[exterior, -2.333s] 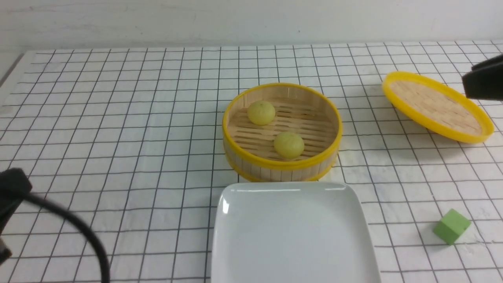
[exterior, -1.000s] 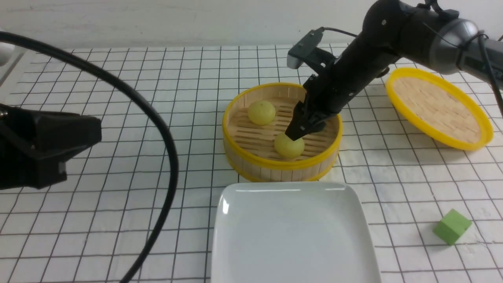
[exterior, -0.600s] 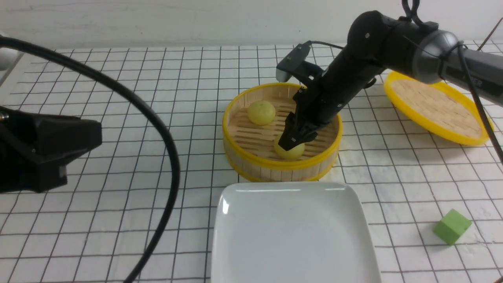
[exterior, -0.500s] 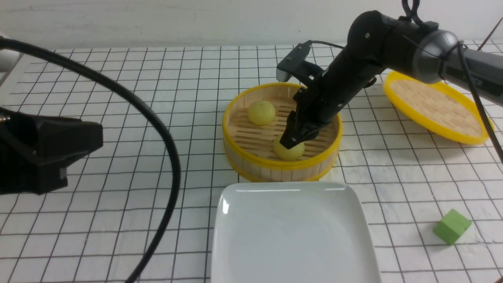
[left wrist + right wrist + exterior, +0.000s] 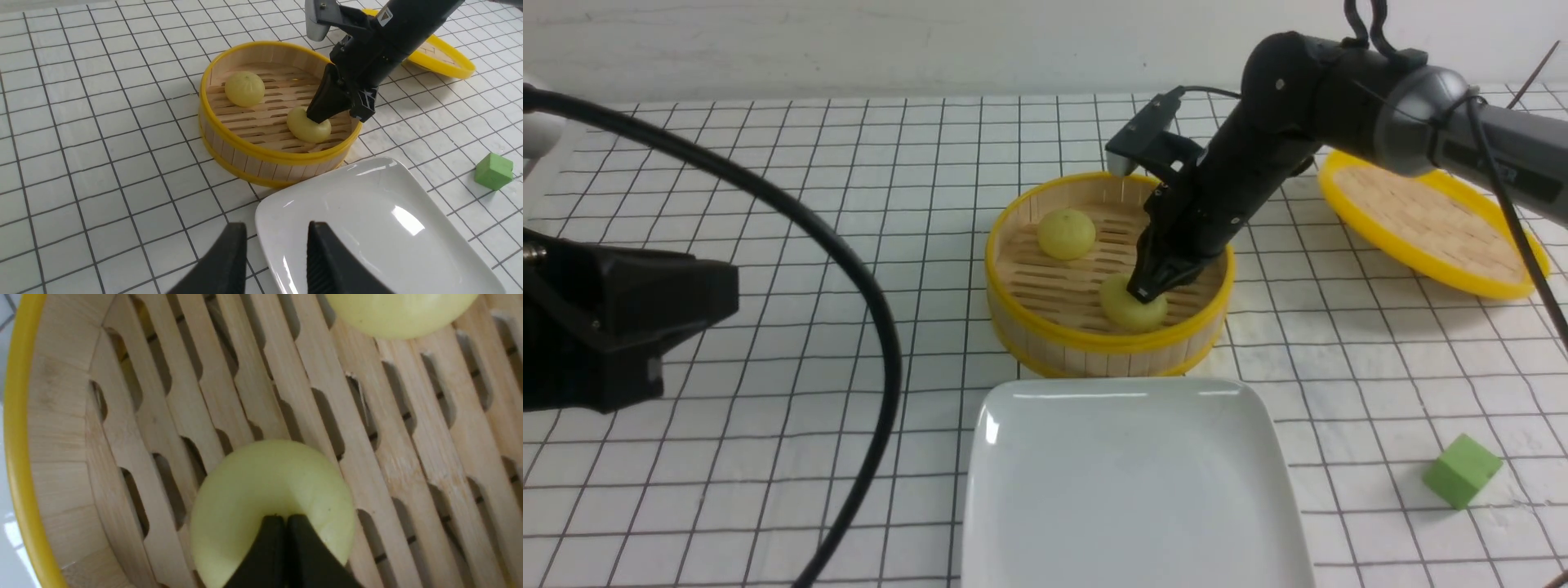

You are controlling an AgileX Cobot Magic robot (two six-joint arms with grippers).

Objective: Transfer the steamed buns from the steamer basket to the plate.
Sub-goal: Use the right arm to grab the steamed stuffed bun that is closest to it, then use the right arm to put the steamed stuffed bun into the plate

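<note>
Two steamed buns (image 5: 1066, 233) lie inside the steamer basket (image 5: 1107, 355), which stands on the gridded counter (image 5: 768, 204) just beyond the far edge of the plate (image 5: 1131, 490). The far bun (image 5: 244, 88) sits toward the basket's far left. The near bun (image 5: 1134, 310) lies by the basket's near right wall.

The right hand (image 5: 1145, 291) reaches down into the basket from the right. Its fingers are clenched against each other, with the tips pressed onto the top of the near bun. Whether they pinch any of it cannot be told.

The left hand (image 5: 276, 230) hangs at the left side of the counter, well apart from the basket. It is released, with a clear gap between its fingers.

On the right of the counter a woven lid (image 5: 1425, 220) lies far and a green cube (image 5: 1462, 470) sits near, both apart from the basket.
</note>
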